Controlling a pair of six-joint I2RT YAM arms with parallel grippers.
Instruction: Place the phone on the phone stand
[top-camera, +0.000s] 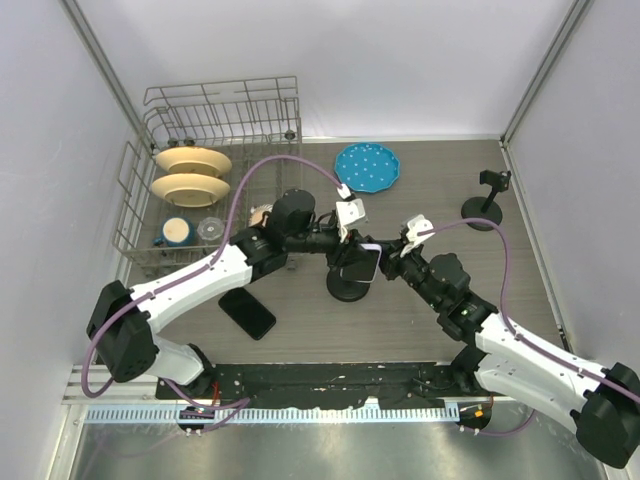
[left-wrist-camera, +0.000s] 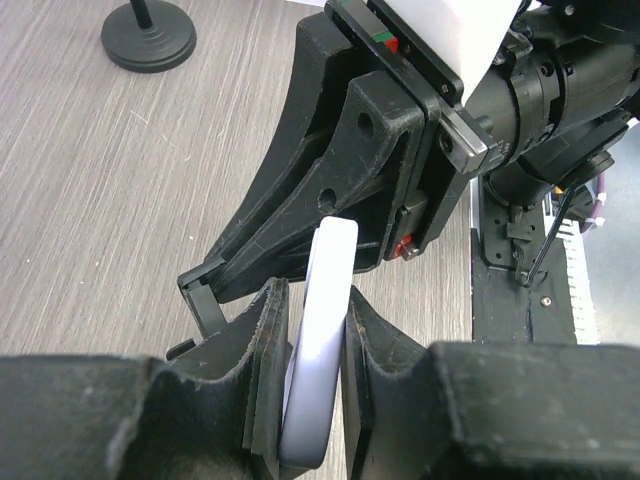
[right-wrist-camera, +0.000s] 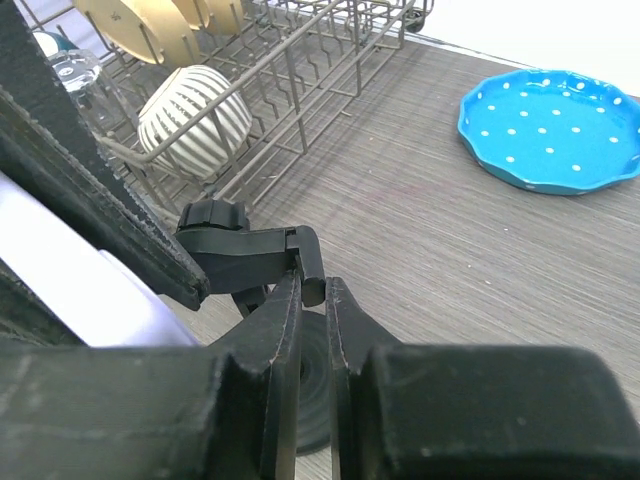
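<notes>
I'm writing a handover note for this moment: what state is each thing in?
white phone: pinched edge-on in the left gripper
middle stand: upright, clamp gripped by the right gripper
black phone: flat on the table, untouched
far stand: upright, empty
blue plate: flat, empty
</notes>
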